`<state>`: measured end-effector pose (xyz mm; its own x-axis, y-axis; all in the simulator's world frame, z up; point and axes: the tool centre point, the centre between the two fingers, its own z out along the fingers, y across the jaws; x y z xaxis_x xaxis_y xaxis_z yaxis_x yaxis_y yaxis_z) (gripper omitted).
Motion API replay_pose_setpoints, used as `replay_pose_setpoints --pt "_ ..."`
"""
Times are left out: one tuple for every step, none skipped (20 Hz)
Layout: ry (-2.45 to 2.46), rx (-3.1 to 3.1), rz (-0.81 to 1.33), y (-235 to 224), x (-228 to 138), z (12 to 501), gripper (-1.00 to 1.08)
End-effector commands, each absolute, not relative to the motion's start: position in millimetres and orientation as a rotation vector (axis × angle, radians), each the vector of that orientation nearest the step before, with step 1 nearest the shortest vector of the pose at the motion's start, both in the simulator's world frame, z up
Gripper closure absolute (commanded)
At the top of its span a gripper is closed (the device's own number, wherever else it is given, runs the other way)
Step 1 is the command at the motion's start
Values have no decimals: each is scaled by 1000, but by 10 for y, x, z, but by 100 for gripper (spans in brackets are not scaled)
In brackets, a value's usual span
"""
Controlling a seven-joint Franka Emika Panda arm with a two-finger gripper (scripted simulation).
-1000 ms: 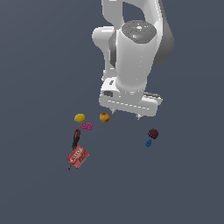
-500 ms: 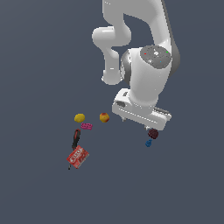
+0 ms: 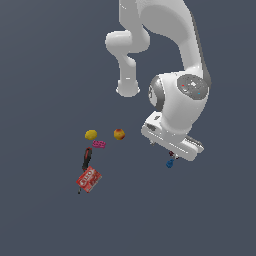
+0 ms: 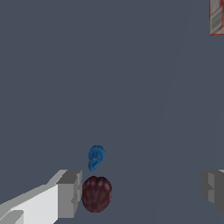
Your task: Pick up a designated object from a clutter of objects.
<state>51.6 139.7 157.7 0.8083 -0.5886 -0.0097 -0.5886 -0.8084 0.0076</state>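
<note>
Gripper [image 4: 140, 190] is hanging well above the floor with jaws wide apart, nothing between the pads; one finger [image 4: 69, 193] is lining up just beside the maroon ball [image 4: 96, 194] in the wrist view, but well above it and not touching it, the other finger well off to the far side. Blue piece [image 4: 95, 157] is lying just past the maroon ball, close to it, slightly elongated, free on the floor and not gripped. In the exterior view it is peeking out [image 3: 170, 163] just under the hand's edge, with the arm's wrist covering the ball. Rest of the clutter is sitting well apart toward the exterior view's left: yellow-red ball [image 3: 119, 133], yellow ball [image 3: 91, 134], pink piece [image 3: 99, 144] between and just below them, then black-red tool [image 3: 87, 157] with the red box [image 3: 88, 180] at its lower end.
</note>
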Motion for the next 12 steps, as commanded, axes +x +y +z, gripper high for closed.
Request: replay_pose_setpoints --pt "-1040 2960 -14 1507 527 1459 -92" --pt "-1066 2951 -13 1551 529 1412 -92" --pt "-1092 2942 -11 1595 531 1366 -92" --pt "-1117 2933 -10 1636 532 1322 -92" --pt "-1140 2924 -9 1675 532 1279 -92" --pt "-1162 2916 -8 1712 531 1239 -92" --pt "-1183 2908 -7 1746 531 1202 -92" --pt "-1202 2900 -6 1779 529 1167 -92" --pt "-1220 2893 -5 1809 528 1134 -92" --pt "-1236 2886 -4 1837 526 1103 -92" --pt "-1251 2880 -3 1862 524 1075 -92" --pt "-1265 2874 -3 1885 522 1049 -92"
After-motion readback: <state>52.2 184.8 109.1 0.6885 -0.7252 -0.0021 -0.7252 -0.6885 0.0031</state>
